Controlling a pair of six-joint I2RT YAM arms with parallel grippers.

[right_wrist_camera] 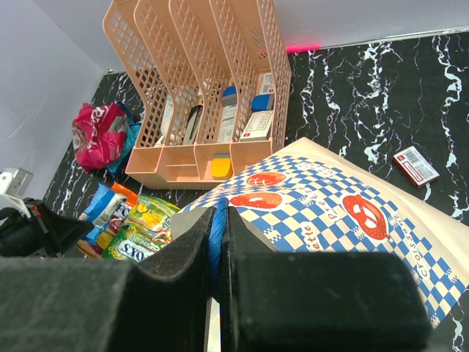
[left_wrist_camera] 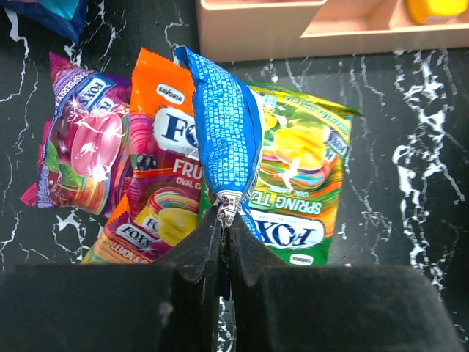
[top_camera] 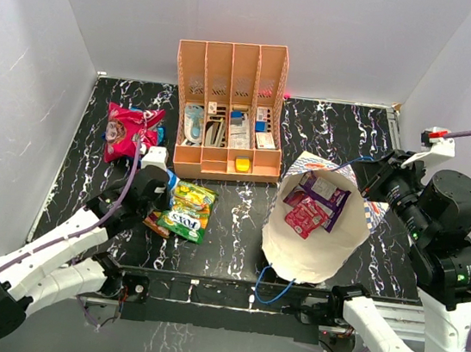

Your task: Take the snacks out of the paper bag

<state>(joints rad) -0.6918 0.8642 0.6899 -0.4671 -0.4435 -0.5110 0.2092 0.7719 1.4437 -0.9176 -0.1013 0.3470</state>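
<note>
Left gripper clamps the crimped end of a blue packet, which we see reaching ahead of the jaws over the orange FOX'S packet and green packet on the table. Our right gripper is pinched shut on the blue cord handle of the paper bag; a purple packet and a pink packet lie inside.

top looks down — wrists far apart, only the left holding a snack.
</note>
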